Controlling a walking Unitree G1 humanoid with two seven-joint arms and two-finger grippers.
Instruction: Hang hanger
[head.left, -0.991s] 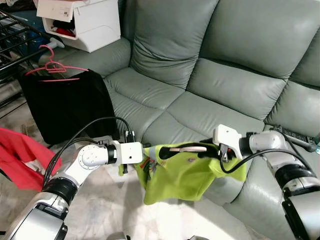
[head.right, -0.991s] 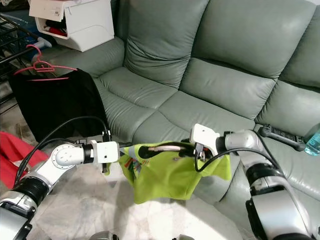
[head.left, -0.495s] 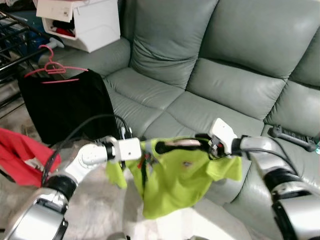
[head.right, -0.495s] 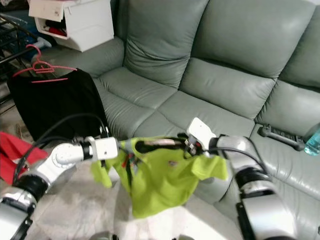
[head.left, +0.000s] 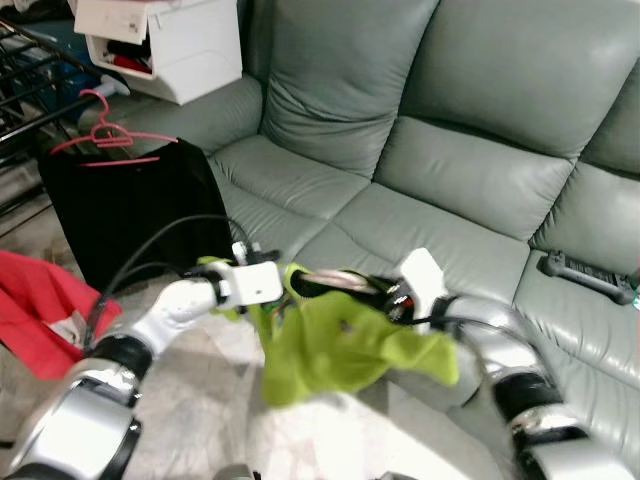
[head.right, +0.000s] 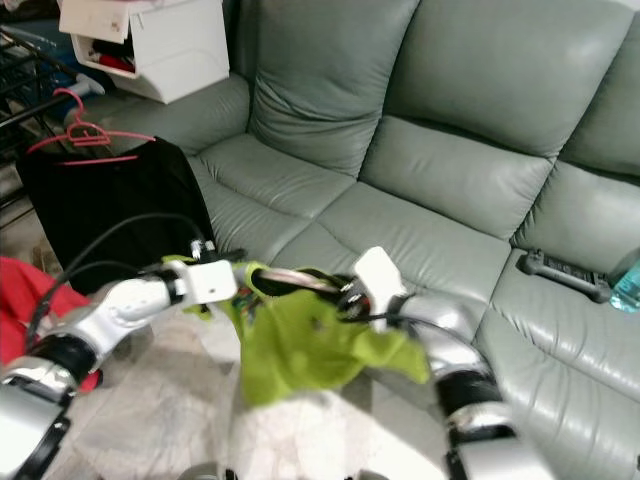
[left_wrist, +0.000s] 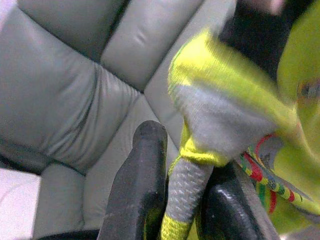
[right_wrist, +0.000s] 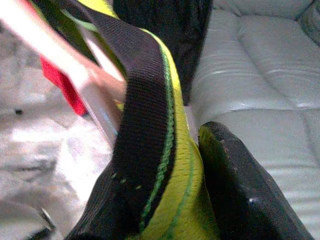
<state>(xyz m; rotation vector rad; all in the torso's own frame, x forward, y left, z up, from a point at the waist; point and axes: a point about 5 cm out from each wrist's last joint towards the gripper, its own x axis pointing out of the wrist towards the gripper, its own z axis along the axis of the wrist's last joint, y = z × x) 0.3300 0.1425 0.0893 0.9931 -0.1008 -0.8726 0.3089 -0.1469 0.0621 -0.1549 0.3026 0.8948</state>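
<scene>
While both of my arms reach forward in front of the sofa (head.left: 470, 150), I log the following. Item one: a lime-green shirt (head.left: 335, 345), held in the air before the sofa's front edge, hanging bunched and blurred between my two grippers. Item two: a hanger (head.left: 335, 283), pale pinkish, running along the shirt's neck opening between the grippers; its hook I cannot make out. Item three: left gripper (left_wrist: 172, 200), at the shirt's left end, its two black fingers (left_wrist: 137, 185) pressed onto a grey and yellow fold of the shirt, seen clearly in the left wrist view. Item four: right gripper (right_wrist: 200, 200), at the shirt's right end, fingers closed around the black-and-green collar band, with the pale hanger bar just beside it in the right wrist view.

Surroundings, placed from the sofa: a black garment (head.left: 130, 215) on a pink hanger (head.left: 105, 135) hangs beside the sofa's left arm, next to a dark wire rack (head.left: 25, 85). A white box (head.left: 165, 45) sits on top of that arm. A red cloth (head.left: 40, 310) lies on the pale floor to the left of the sofa. A black remote (head.left: 590, 278) rests on the right-hand seat cushion.
</scene>
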